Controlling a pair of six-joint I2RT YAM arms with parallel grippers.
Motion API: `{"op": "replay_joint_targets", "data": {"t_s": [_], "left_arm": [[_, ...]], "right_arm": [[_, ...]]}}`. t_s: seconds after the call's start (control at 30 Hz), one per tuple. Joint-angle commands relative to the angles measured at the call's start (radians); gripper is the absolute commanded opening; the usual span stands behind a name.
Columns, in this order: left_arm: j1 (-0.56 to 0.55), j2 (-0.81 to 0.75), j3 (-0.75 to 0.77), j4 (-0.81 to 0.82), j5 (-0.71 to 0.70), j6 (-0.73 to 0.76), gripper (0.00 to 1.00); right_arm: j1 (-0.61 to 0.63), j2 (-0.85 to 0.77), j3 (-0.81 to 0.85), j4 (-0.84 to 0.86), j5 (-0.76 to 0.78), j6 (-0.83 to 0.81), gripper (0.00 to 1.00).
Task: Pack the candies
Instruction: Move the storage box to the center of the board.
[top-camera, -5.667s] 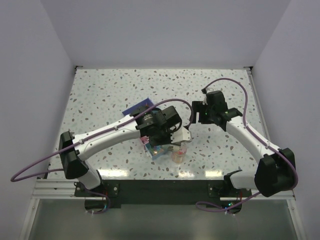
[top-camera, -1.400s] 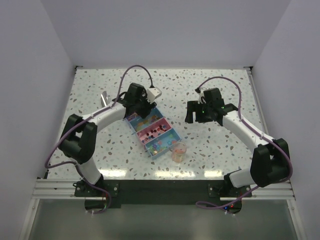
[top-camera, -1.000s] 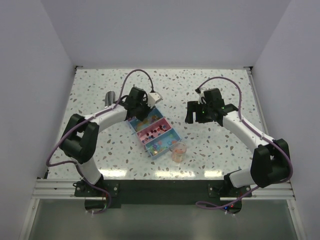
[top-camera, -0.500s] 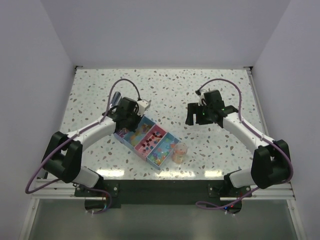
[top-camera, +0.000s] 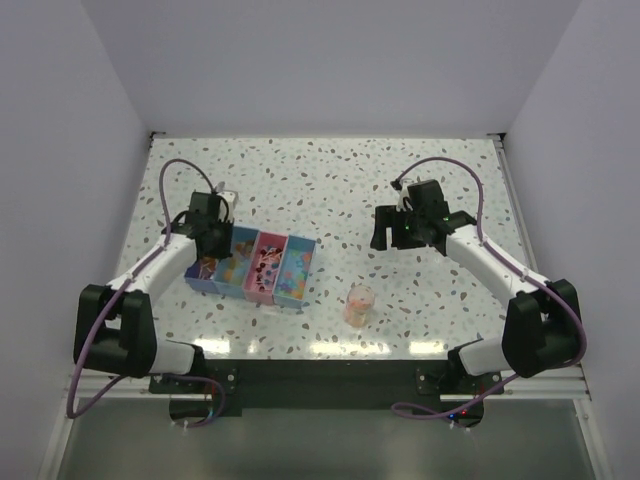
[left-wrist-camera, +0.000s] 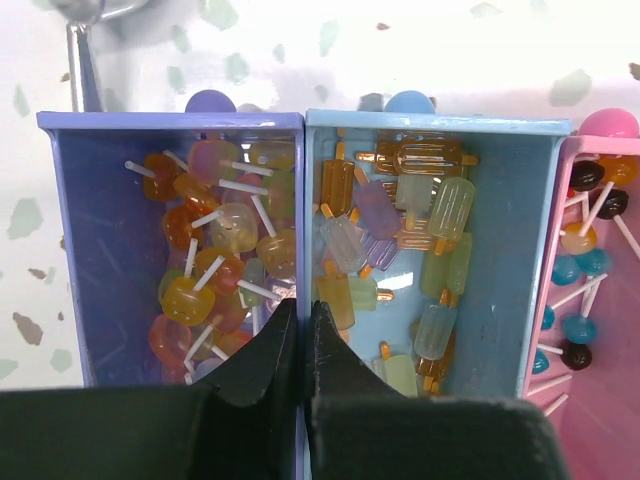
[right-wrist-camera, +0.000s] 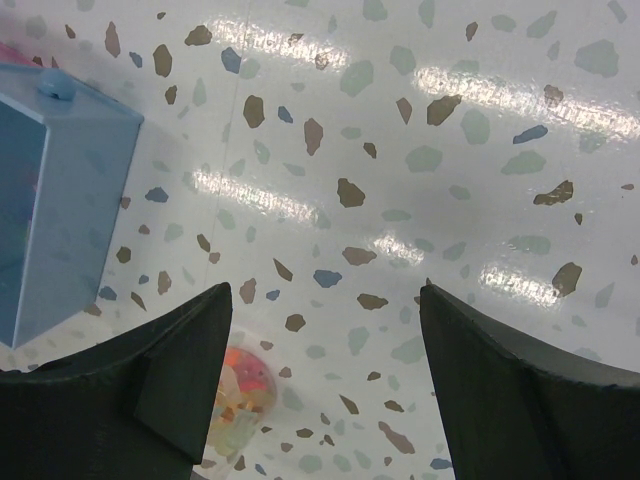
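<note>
A compartment box with purple, blue and pink sections lies at the left of the table. It holds candies: lollipops in the purple section, popsicle shapes in the blue one, round ones at the pink edge. My left gripper is shut on the wall between the purple and blue sections; it also shows from above. A small clear cup of candies stands apart, right of the box. My right gripper is open and empty above the table, with the cup by its left finger.
A metal object lies just beyond the box's far left corner. The box's blue end shows at the left of the right wrist view. Walls stand on the left, back and right of the speckled table.
My left gripper has dragged the box to the left and turned it, away from the cup. The cup and my right arm have stayed where they were.
</note>
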Motion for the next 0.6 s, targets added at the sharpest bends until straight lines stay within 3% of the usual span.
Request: {"op": "replay_joint_targets", "data": {"t_s": [0.0,0.13,0.43,0.57], "left_arm": [[0.057,-0.026,0.025,-0.021,-0.069,-0.002,0.00],[0.103,0.005,0.043,-0.033,-0.187,0.059,0.00],[0.171,0.027,0.046,0.036,-0.269,0.137,0.00],[0.176,0.053,0.052,0.079,-0.307,0.150,0.11]], "right_arm": [[-0.005,-0.033,0.013,0.017,-0.013,0.006,0.78],[-0.005,-0.036,0.014,0.008,-0.014,0.001,0.78],[-0.005,-0.015,0.048,-0.003,-0.010,0.003,0.78],[-0.005,0.011,0.109,-0.026,0.016,0.001,0.78]]}}
